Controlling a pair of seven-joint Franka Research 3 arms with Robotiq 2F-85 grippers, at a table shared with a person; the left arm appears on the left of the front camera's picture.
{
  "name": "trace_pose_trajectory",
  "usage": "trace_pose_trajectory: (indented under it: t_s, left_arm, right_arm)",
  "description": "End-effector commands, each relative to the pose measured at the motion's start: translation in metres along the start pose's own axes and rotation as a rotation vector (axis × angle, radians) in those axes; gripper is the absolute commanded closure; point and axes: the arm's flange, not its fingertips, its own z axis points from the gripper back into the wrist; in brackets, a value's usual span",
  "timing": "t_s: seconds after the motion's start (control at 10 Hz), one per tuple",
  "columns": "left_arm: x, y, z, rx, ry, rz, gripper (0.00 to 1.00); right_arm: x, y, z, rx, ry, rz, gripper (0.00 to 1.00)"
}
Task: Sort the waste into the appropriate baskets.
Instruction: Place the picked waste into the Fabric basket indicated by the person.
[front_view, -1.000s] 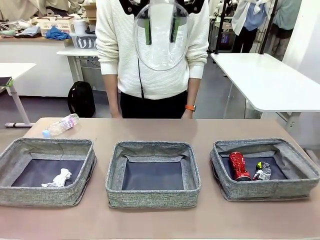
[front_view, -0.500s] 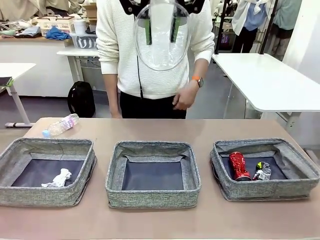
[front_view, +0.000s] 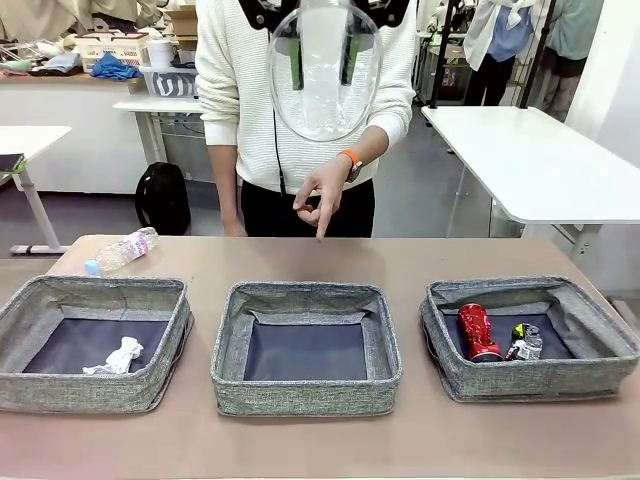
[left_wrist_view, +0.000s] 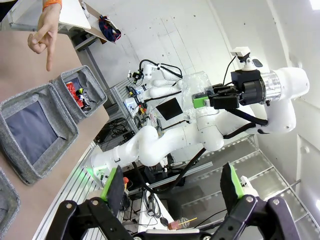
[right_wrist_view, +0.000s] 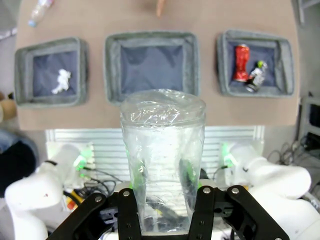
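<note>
My right gripper (front_view: 322, 58) hangs high over the table, shut on a clear plastic cup (front_view: 323, 80); in the right wrist view the cup (right_wrist_view: 163, 150) stands between the fingers. Three grey baskets sit in a row. The left basket (front_view: 90, 395) holds a white paper wad (front_view: 118, 356). Nothing lies in the middle basket (front_view: 305, 395). The right basket (front_view: 540, 380) holds a red can (front_view: 478, 332) and a silver-black can (front_view: 522, 342). A clear bottle (front_view: 122, 250) lies on the table's far left. My left gripper (left_wrist_view: 172, 185) is open, raised off the table.
A person stands at the far side; one hand (front_view: 320, 198) points a finger down above the table's far edge, behind the middle basket. A white side table (front_view: 540, 160) stands at the back right.
The person's hand has come up from their side and moved to the middle, now pointing downward. The held cup and both grippers have stayed put.
</note>
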Motion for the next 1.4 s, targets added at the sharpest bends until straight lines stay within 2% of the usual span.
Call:
trace_pose_trajectory:
  t_s: [0.0,0.6,0.8,1.0,1.1,1.2,1.3]
  left_arm:
    - [0.0,-0.002,-0.001,-0.015,0.002,-0.022,0.0]
    - [0.0,-0.002,-0.001,-0.015,0.002,-0.022,0.0]
    - [0.0,-0.002,-0.001,-0.015,0.002,-0.022,0.0]
    - [0.0,-0.002,-0.001,-0.015,0.002,-0.022,0.0]
    - [0.0,-0.002,-0.001,-0.015,0.002,-0.022,0.0]
    - [0.0,-0.002,-0.001,-0.015,0.002,-0.022,0.0]
    - [0.0,-0.002,-0.001,-0.015,0.002,-0.022,0.0]
  right_arm:
    - [-0.002,0.0,-0.003,-0.009,-0.014,-0.026,0.63]
    - [0.0,0.0,0.0,0.0,0.0,0.0,0.63]
    - [-0.014,0.014,-0.075,0.051,0.072,0.15,0.63]
    - [-0.038,0.014,-0.16,0.053,0.109,0.175,0.63]
    - [-0.047,0.008,-0.2,-0.017,0.075,0.193,0.63]
    - [-0.048,-0.005,-0.23,0.076,0.083,0.199,0.63]
    - [-0.042,-0.019,-0.25,0.092,0.081,0.15,0.63]
